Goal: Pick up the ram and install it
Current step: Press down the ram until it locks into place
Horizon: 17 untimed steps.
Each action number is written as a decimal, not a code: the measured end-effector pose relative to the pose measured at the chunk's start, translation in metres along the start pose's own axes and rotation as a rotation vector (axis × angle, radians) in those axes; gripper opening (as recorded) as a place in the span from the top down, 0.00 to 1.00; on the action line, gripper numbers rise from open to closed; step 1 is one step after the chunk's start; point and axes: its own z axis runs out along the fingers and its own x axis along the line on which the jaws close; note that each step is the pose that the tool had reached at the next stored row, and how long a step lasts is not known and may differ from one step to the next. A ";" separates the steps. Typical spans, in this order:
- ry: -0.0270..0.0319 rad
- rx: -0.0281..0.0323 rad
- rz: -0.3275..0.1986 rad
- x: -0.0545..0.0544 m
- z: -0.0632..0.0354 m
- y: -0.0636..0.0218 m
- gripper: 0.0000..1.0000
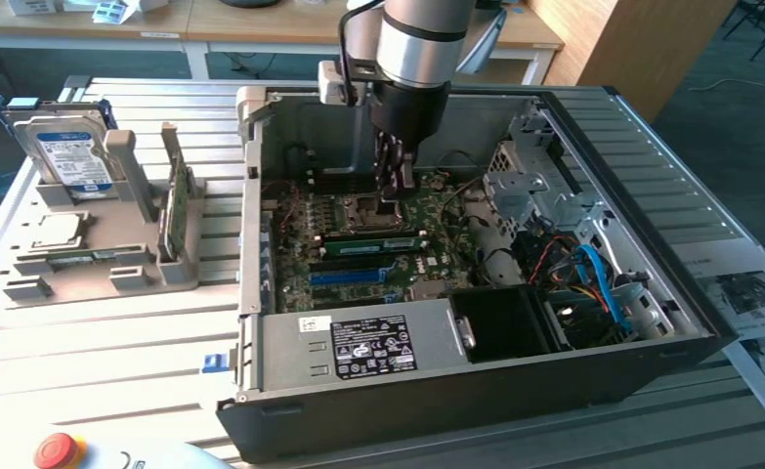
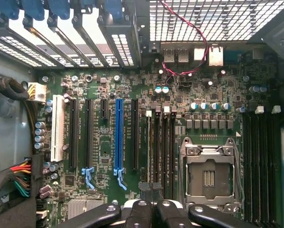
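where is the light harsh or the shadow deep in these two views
Exterior view: bright light washes out the slatted table, while the computer case interior sits in shadow under the hand. Wrist view: backlight blooms through the rear vent grille and slot openings; the motherboard is evenly lit.

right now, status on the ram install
Hand down inside the case, over the motherboard. Ram along the slots just under it; seated or not, cannot tell. Cables lie apart, toward the exterior view's right.
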 end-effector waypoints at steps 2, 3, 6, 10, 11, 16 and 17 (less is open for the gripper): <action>0.0000 -0.0001 0.000 0.000 0.0000 0.0000 0.90; 0.0001 0.0000 0.000 0.000 0.0000 0.0000 0.90; 0.0000 0.0000 0.000 0.000 0.0000 0.0000 0.90; 0.0001 0.0019 0.000 0.000 -0.0001 0.0000 0.90; 0.0000 0.0026 0.000 0.000 -0.0001 0.0000 0.90; -0.0002 0.0126 0.001 0.000 0.0000 0.0000 0.90; -0.0001 0.0128 0.001 0.000 0.0000 0.0000 0.90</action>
